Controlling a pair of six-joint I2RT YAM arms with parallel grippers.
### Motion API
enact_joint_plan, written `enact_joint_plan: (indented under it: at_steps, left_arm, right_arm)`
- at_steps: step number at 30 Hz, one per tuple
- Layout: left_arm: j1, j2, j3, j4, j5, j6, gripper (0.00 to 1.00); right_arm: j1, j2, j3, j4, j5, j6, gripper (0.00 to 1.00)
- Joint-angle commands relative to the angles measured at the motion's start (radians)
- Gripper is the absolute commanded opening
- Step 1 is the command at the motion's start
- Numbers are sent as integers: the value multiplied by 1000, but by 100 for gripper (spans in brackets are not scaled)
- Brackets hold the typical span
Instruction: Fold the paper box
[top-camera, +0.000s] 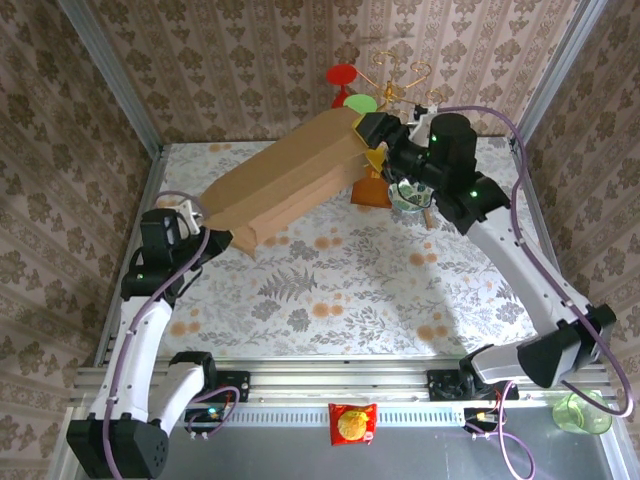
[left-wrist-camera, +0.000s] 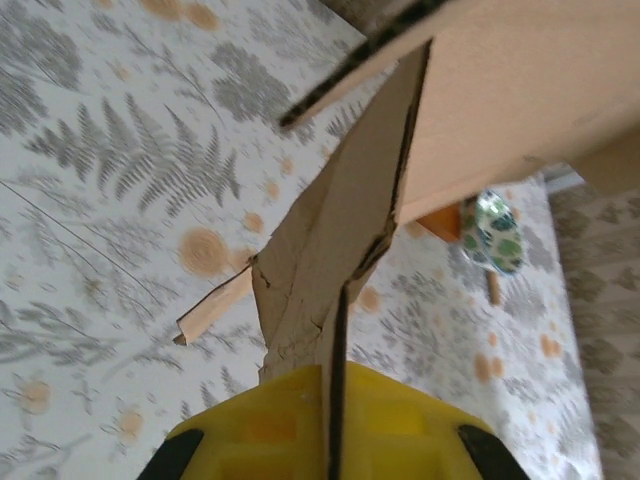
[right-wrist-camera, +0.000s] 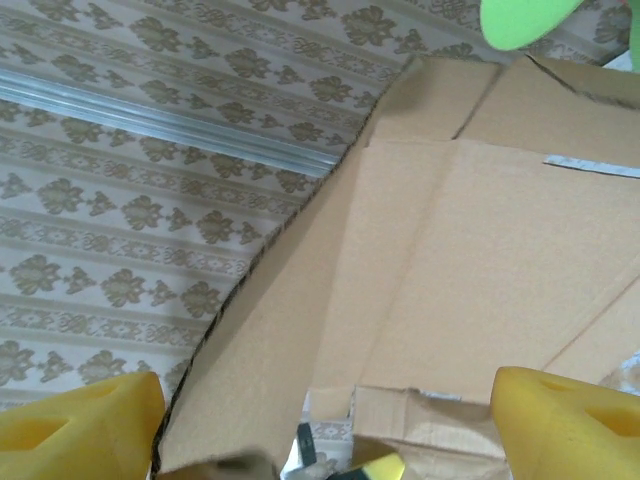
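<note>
Tan-brown corrugated cardboard paper box (top-camera: 290, 180), a creased die-cut sheet, hangs tilted over the floral table (top-camera: 350, 290): left gripper (left-wrist-camera: 335, 425) pinches its lower edge, right gripper (right-wrist-camera: 325, 425) spread either side of its upper end; judged light, stiff, bending at creases, so grip flap edges; not yet formed, holds nothing

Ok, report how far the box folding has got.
Done: the paper box is creased, some panels folded over, held at a tilt over the table. In hand: the left fingers are shut on a flap at its near end; the right fingers stand open around the far end. Left: no box shape yet; most folding remains.
</note>
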Motion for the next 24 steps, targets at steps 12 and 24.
enact_joint_plan:
  at_steps: [12, 24]
  left_arm:
    - [-44, -135, -373, 439, 368, -537, 0]
    - [-24, -172, -522, 670, 337, -762, 0]
  right_arm:
    - [41, 270, 355, -105, -40, -86, 91]
    - [115, 124, 96, -97, 120, -143, 86]
